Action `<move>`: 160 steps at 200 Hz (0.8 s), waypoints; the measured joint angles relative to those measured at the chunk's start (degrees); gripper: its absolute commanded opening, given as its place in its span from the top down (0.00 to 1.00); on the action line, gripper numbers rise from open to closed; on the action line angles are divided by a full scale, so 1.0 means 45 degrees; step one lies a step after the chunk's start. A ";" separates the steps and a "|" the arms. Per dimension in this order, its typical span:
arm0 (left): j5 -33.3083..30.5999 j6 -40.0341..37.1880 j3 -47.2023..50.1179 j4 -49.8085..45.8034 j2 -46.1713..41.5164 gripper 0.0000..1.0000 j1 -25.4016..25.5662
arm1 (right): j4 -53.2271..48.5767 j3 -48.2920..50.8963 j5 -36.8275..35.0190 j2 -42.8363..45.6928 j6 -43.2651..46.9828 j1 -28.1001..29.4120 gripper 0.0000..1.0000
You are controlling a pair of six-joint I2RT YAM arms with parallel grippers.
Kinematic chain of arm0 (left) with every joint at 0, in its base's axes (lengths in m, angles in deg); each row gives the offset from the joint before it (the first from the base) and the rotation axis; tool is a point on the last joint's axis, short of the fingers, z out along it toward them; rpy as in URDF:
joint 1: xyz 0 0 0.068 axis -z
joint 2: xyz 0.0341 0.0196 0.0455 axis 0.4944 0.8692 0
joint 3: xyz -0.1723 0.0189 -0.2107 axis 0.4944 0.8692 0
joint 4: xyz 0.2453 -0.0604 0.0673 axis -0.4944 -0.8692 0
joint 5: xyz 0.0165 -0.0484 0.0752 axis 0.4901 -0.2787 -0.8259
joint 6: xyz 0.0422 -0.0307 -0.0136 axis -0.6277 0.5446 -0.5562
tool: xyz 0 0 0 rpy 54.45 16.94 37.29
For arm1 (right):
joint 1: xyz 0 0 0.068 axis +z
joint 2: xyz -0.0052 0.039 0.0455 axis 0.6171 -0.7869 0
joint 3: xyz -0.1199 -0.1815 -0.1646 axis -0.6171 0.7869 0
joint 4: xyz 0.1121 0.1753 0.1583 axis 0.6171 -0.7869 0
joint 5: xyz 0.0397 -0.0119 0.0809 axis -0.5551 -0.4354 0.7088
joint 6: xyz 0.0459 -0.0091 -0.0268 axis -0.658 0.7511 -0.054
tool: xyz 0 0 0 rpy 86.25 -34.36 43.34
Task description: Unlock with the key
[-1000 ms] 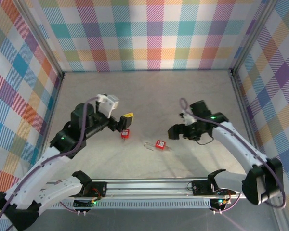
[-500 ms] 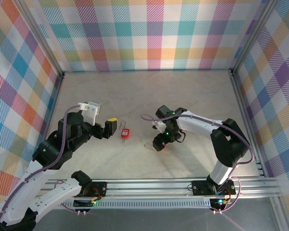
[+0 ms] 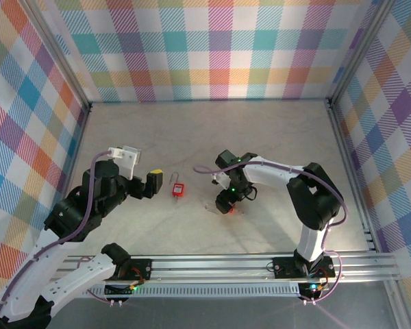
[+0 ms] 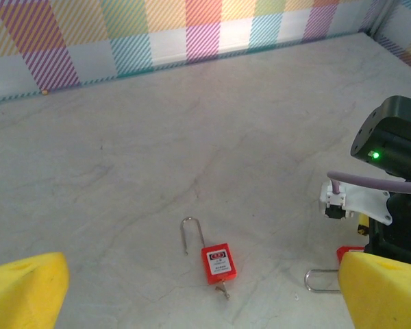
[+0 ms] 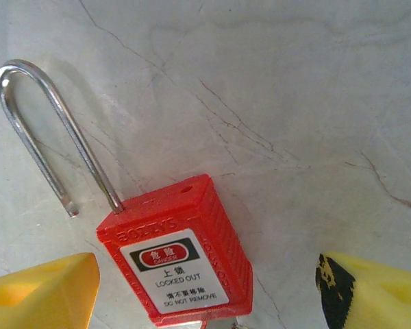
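Two red padlocks lie on the table. The left padlock [image 3: 178, 190] [image 4: 219, 262] has its shackle swung open and a small key [image 4: 225, 291] sticking out of its bottom. My left gripper [image 3: 154, 184] [image 4: 205, 301] hovers just left of it, open and holding nothing. The right padlock [image 3: 227, 210] [image 5: 178, 264] also has its shackle [image 5: 41, 137] open, with a bit of metal at its lower edge. My right gripper [image 3: 226, 202] [image 5: 205, 301] is low over it and open. Its yellow fingers [image 5: 41, 295] stand on either side of the lock body, not touching it.
Plaid walls close in the table [image 3: 192, 130] on the left, back and right. A metal rail [image 3: 212, 264] runs along the near edge. In the left wrist view the right arm [image 4: 394, 137] stands close at the right, with the right padlock's shackle [image 4: 318, 281] beside it.
The right arm swung left and came down over the right padlock, and its jaws narrowed a little. The left arm drew back to the left, away from the left padlock.
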 measured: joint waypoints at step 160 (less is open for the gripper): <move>-0.0228 -0.0160 -0.0073 -0.0267 0.0107 0.00 0.0000 | 0.0398 -0.0146 -0.0262 -0.0364 -0.1025 0.0155 0.71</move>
